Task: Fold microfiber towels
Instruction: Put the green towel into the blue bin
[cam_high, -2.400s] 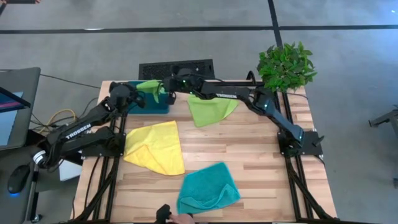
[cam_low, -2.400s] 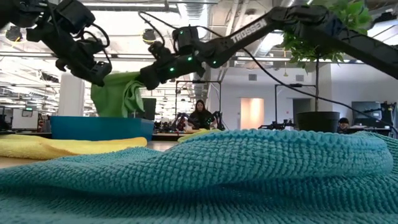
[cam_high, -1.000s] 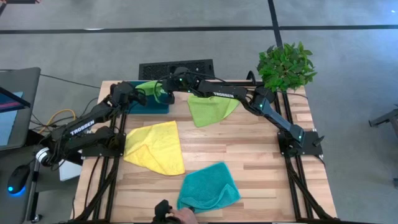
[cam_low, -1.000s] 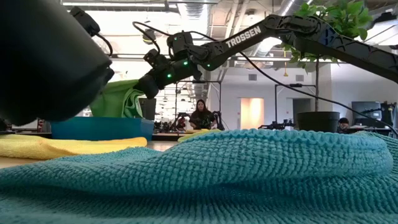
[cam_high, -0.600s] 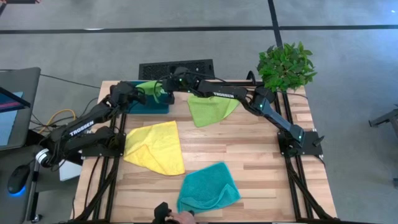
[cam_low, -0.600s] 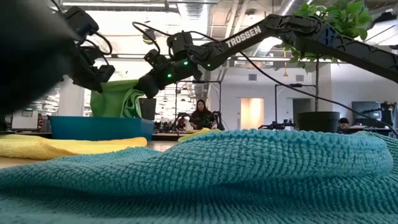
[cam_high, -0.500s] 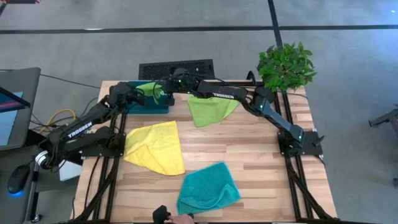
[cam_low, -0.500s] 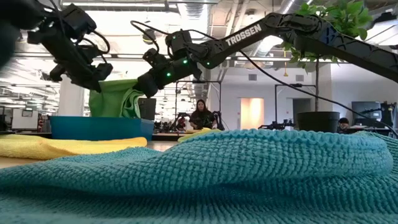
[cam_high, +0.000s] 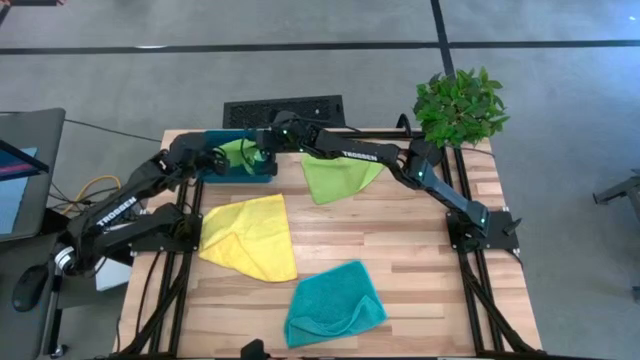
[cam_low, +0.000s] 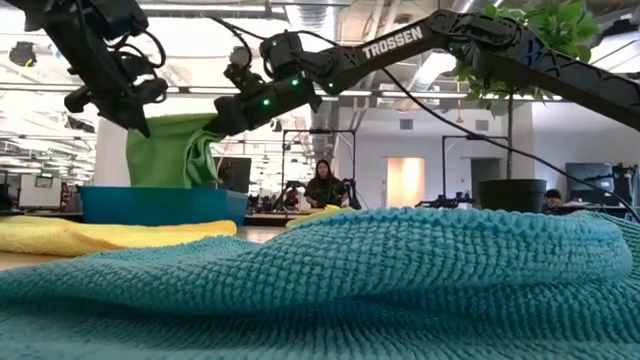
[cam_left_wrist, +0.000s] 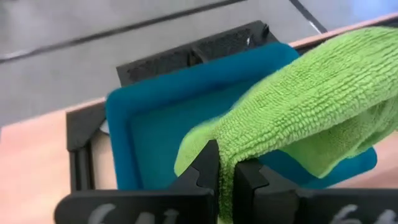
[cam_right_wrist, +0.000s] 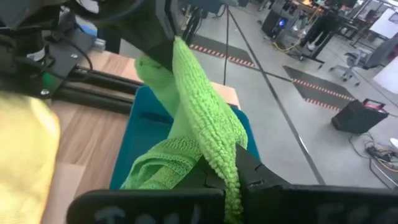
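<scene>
A lime green towel (cam_low: 165, 150) hangs over the dark-teal tray (cam_high: 250, 172) at the table's far left, stretched between my two grippers. My left gripper (cam_low: 137, 122) is shut on its left end, and my right gripper (cam_low: 215, 125) is shut on its right end. A second lime green towel (cam_high: 340, 175) lies flat at the far middle. The yellow towel (cam_high: 250, 235) lies left of centre. The teal towel (cam_high: 335, 305) lies by the near edge. My left gripper pinches an edge of the lime green towel (cam_left_wrist: 231, 152) between its two fingers, which slant down from the table's left. The cloth runs away from the fingers as a thick rolled band, lifted above the tray. My right gripper pinches a folded edge of the same towel (cam_right_wrist: 219, 163) between its two fingers, reaching nearly level from the table's right. From there the cloth rises as a ridge toward the left gripper, and a looser fold (cam_right_wrist: 158, 171) sags toward the tray.
A potted plant (cam_high: 460, 108) stands at the far right corner. A black grille (cam_high: 285, 108) sits behind the tray. Bare wood shows at the table's right half (cam_high: 430, 250).
Both grippers have shifted slightly toward the near edge, staying at about the same height. The lime green towel has moved with them and now hangs as a slightly wider sheet between them. A hand at the near edge has withdrawn.
</scene>
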